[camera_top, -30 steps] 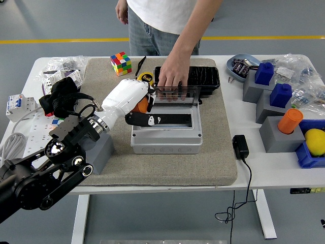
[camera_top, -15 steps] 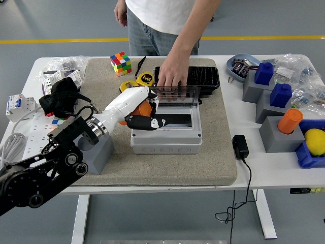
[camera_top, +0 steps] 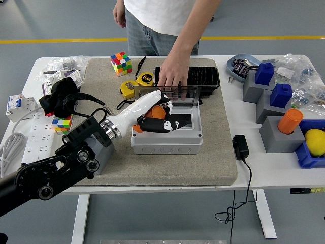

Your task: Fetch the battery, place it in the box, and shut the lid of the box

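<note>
Centre frame, my left hand (camera_top: 158, 115) grips the orange battery (camera_top: 155, 112) above the box (camera_top: 166, 136); I'd lower before releasing.

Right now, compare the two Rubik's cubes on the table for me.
The far Rubik's cube sits on the grey mat near the table's far edge, fully in view. The near Rubik's cube lies on the bare white table at the left, partly hidden by the left arm and a black bundle. Both have multicoloured faces.

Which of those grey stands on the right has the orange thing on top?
The nearest grey stand, closest to the table's front edge, carries the orange cylinder. The two stands behind it hold blue blocks instead.
</note>
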